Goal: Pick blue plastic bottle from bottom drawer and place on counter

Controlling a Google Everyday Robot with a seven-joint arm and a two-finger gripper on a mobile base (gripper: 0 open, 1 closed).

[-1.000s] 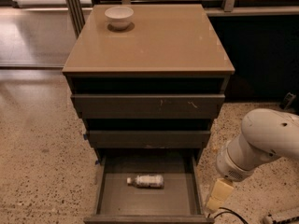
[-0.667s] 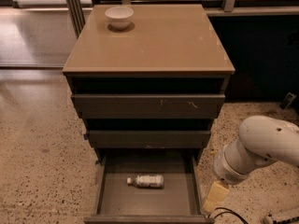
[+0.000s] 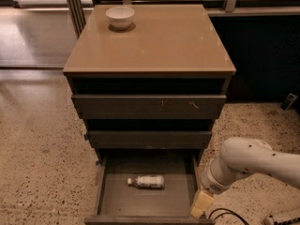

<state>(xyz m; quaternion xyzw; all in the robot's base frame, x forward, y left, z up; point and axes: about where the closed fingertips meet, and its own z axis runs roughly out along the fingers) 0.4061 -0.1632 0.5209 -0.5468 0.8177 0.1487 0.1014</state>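
Camera view: bottle crosswise, cap left; gripper right of drawer (state unclear).

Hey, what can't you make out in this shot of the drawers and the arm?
End effector, by the bottom drawer's right front corner: camera view, fingers visible, but the gap between them hard to make out.
Bottle label: camera view, print too small.
Upper drawers' insides: camera view, dark under the counter's overhang.
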